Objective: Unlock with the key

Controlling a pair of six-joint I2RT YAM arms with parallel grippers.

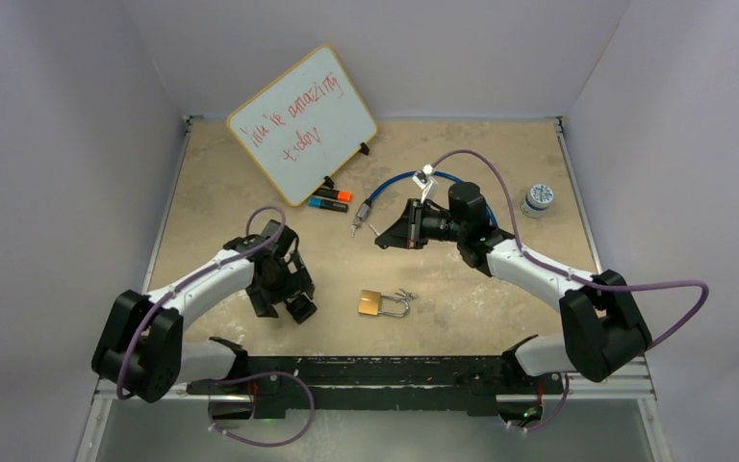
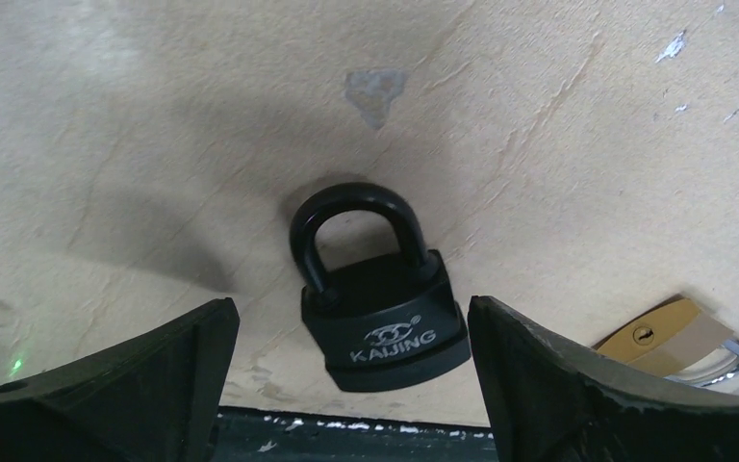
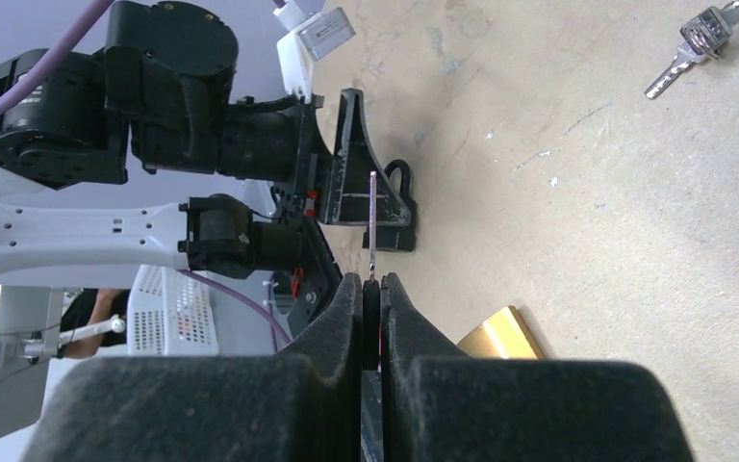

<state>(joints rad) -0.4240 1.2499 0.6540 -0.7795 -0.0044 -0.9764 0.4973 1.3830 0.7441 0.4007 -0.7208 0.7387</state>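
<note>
Matt black padlock [image 2: 385, 327]; shiny brass padlock [image 1: 369, 304]; tabletop [image 1: 500, 164] seemingly rough, stone-like.

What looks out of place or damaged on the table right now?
Nothing spilled or broken. The whiteboard sits askew at the back, and the tabletop is scuffed, with a grey patch beyond the black padlock.

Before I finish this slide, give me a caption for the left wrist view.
Open left end effector poised over a black padlock lying on the table, brass padlock at right.
</note>
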